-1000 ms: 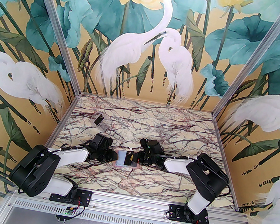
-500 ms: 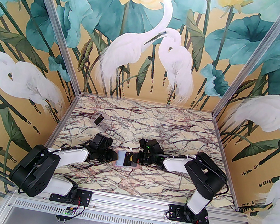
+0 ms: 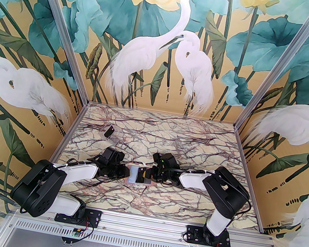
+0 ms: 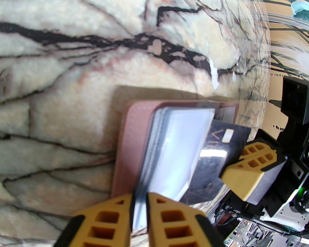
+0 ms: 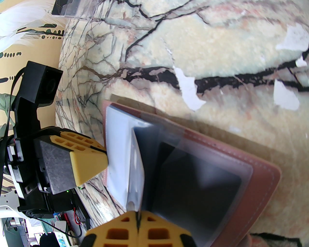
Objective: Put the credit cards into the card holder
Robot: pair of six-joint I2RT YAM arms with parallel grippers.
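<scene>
The pink card holder point(image 3: 148, 182) lies open at the table's middle, its pale clear sleeves point(image 3: 133, 174) fanned up. My left gripper point(image 4: 139, 200) is shut on the near edge of those sleeves point(image 4: 173, 149), above the pink cover point(image 4: 128, 135). A black credit card point(image 4: 214, 154) with gold lettering has its left end tucked under the raised sleeves; my right gripper point(image 5: 138, 217) is shut on its other end. In the top view that black credit card point(image 3: 141, 175) sits between the left gripper point(image 3: 125, 173) and the right gripper point(image 3: 149, 174). A dark card shape point(image 5: 193, 183) shows through a sleeve on the holder's right half point(image 5: 263, 183).
A small clear plastic box point(image 3: 111, 133) with something dark inside stands at the back left of the marble table point(image 3: 169, 140); it also appears as the clear plastic box point(image 5: 72, 7) in the right wrist view. Painted walls close in three sides.
The right arm has crept slightly left, carrying the black card a little further toward the sleeves. The left arm and the holder have stayed put.
</scene>
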